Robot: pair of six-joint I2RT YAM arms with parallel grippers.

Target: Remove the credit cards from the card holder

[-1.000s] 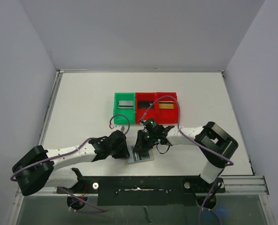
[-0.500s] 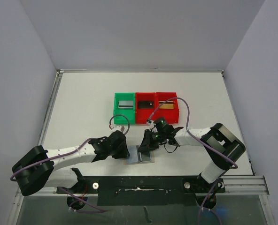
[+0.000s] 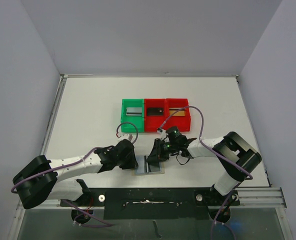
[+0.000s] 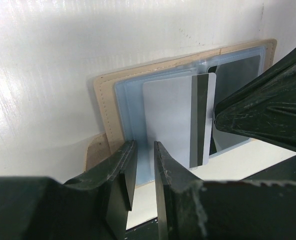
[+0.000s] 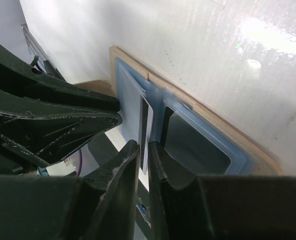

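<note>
Three cards (image 3: 133, 111) already lay in the bins (image 3: 167, 129), so one grey card (image 4: 173, 120) was left, sticking out of the open wallet (image 3: 150, 165) on the desk (image 3: 88, 115). The left claw (image 4: 143, 175) pinched the wallet's edge. The right claw (image 5: 144, 155) straddled the card, its grip unclear.

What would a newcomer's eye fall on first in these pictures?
The row of bright bins, one green and two red, stands out at mid-table. Nearer the arms, the open card holder lies between the left end effector and the right end effector, a silver-grey card showing against its light-blue pockets.
</note>
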